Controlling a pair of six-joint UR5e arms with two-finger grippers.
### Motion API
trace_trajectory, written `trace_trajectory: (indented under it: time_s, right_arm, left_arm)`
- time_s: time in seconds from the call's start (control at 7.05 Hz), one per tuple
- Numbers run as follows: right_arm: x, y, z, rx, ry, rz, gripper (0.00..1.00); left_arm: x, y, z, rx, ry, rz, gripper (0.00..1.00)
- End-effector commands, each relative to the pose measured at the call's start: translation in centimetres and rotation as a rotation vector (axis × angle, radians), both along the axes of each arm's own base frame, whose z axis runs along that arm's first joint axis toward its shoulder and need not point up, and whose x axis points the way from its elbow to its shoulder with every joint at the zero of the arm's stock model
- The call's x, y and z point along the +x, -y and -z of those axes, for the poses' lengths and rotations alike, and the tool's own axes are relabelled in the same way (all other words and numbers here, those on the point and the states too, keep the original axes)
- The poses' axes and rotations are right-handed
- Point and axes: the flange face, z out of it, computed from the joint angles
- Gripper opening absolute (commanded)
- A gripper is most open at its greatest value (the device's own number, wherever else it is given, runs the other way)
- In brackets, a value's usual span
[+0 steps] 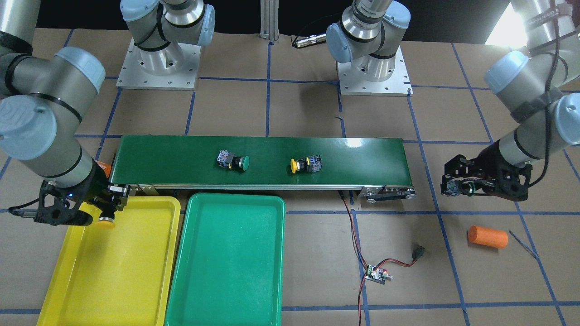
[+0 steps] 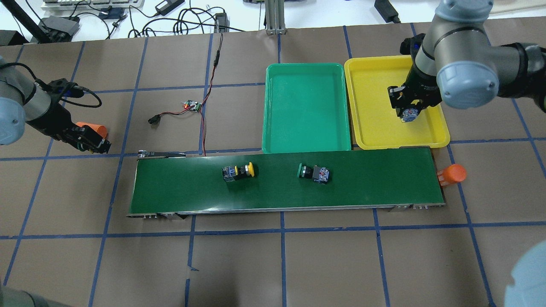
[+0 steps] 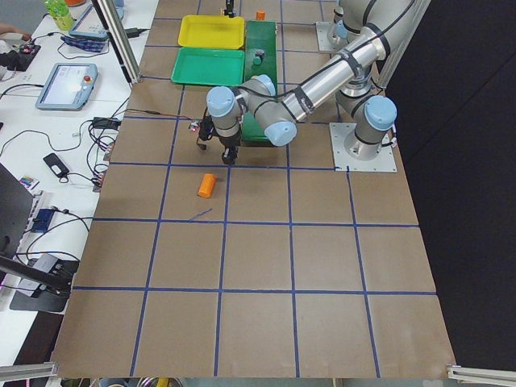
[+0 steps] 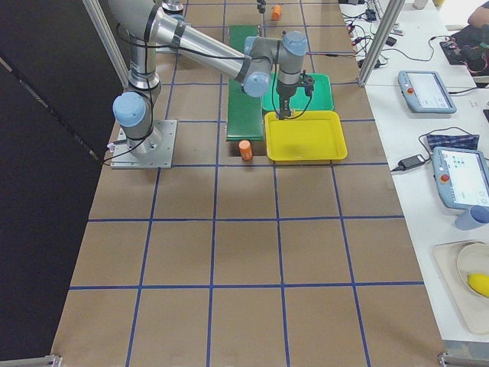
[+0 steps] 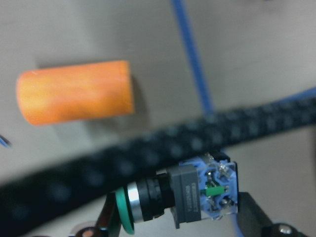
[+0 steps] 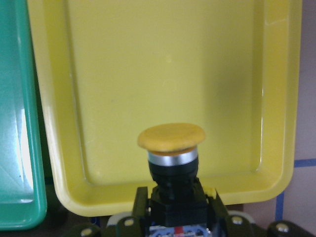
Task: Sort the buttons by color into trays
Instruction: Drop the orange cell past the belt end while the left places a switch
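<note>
My right gripper (image 1: 107,216) is shut on a yellow-capped button (image 6: 171,138) and holds it cap-down over the near end of the yellow tray (image 1: 127,271); the gripper also shows in the overhead view (image 2: 407,111). My left gripper (image 1: 454,187) is shut on a green-capped button (image 5: 197,195), held sideways above the table off the belt's end, beside an orange cylinder (image 5: 74,98). One yellow-capped button (image 1: 306,164) and one green-capped button (image 1: 233,160) lie on their sides on the belt. The green tray (image 1: 231,267) holds nothing.
The dark-green conveyor belt (image 1: 353,158) runs between the arms, with both trays along its far side. A second orange cylinder (image 2: 451,175) stands at the belt's right end. A small circuit board (image 1: 377,274) with red-black wires lies on the table.
</note>
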Motion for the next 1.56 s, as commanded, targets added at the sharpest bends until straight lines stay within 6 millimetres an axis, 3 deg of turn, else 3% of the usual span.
trace_trajectory:
  time_s: [0.0,0.14,0.28,0.43,0.57,0.71,0.85,0.99,1.14,1.28,1.42]
  right_arm:
    - [-2.2,1.5,1.1,0.048,-0.03,0.0,0.99]
    - [-2.2,1.4,1.1,0.056,-0.03,-0.008,1.0]
    - [-2.3,1.1,1.1,0.08,-0.031,-0.014,1.0]
    - [-2.5,0.7,0.7,0.087,-0.054,-0.018,1.0]
    - [-2.0,-0.8,0.0,0.12,-0.046,-0.071,1.0]
    - [-1.2,-3.1,-1.0,0.141,-0.018,-0.26,1.0]
    - [-0.6,-6.6,-0.1,0.174,-0.003,-0.318,1.0]
    - [0.5,-11.1,0.4,0.195,0.0,-0.373,1.0]
    - [2.2,-15.1,1.0,0.194,-0.008,-0.465,1.0]
    - [3.8,-17.3,2.9,0.163,-0.078,-0.595,1.0]
    - [6.1,-18.0,3.6,0.127,-0.085,-0.871,1.0]
  left_arm:
    - [-10.9,-2.8,-3.3,-0.003,0.023,-0.119,0.0]
    - [-16.5,-3.8,-3.7,0.003,0.034,-0.148,0.0]
    - [-20.7,-5.1,-3.2,0.02,0.04,-0.154,0.0]
    - [-22.3,-6.4,-0.7,0.068,0.043,-0.161,0.0]
    - [-22.6,-7.0,0.8,0.087,0.042,-0.159,0.0]
    - [-22.9,-7.2,1.3,0.095,0.04,-0.156,0.56]
    - [-23.0,-7.1,1.6,0.102,0.037,-0.156,0.88]
    - [-23.3,-6.9,1.4,0.099,0.001,-0.163,1.0]
    - [-23.5,-6.5,0.6,0.081,-0.026,-0.166,1.0]
    - [-22.9,-6.2,0.7,0.081,-0.025,-0.166,1.0]
    - [-21.6,-4.8,-0.8,0.042,-0.027,-0.181,1.0]
